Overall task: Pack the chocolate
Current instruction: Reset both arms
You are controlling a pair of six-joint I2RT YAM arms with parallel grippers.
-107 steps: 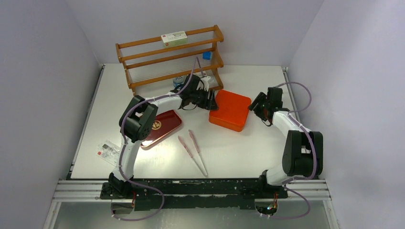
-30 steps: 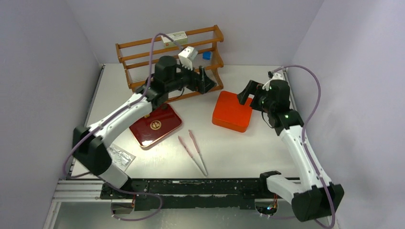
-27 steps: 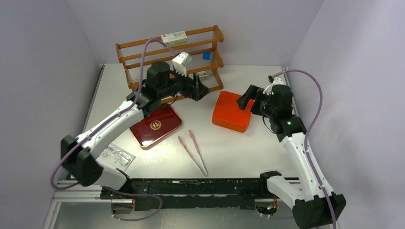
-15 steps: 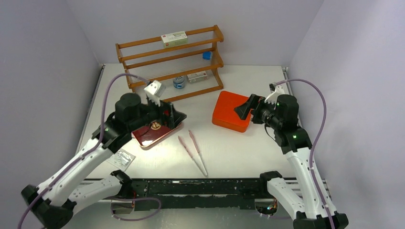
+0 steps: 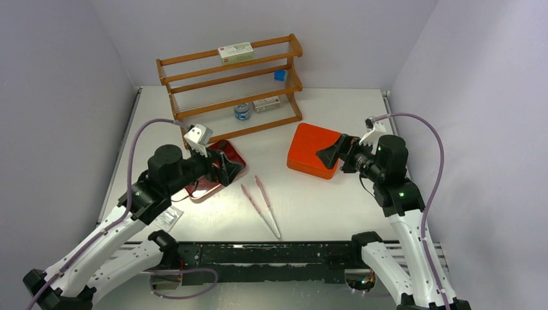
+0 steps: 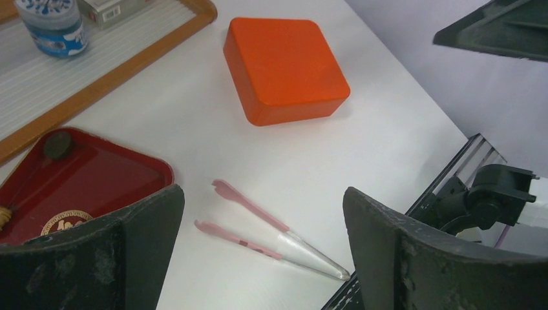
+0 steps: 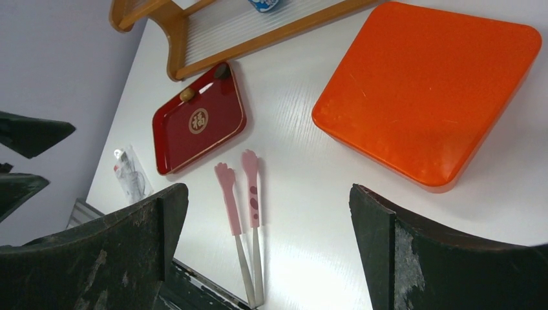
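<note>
Two small pieces of chocolate lie at the far end of the dark red tray [image 7: 197, 123]: a dark brown one [image 7: 221, 70] and a lighter brown one [image 7: 187, 94]. The left wrist view shows the dark piece [image 6: 57, 144] on the tray [image 6: 97, 181]. My left gripper [image 5: 223, 169] hovers open over the tray's right part, holding nothing. My right gripper [image 5: 329, 157] hangs open and empty at the right edge of the closed orange box [image 5: 311, 148]. Pink tongs [image 5: 260, 203] lie on the table between the two arms.
A wooden shelf rack [image 5: 229, 77] stands at the back with a small jar [image 5: 241, 112], a white box [image 5: 234, 51] and a blue item [image 5: 280, 75]. A clear plastic wrapper [image 5: 167, 217] lies near the left front. A black rail [image 5: 271, 253] runs along the near edge.
My left arm has swung back from the orange box towards the near left, its gripper now over the red tray. My right arm has drawn back and risen beside the orange box. Both grippers stayed open.
</note>
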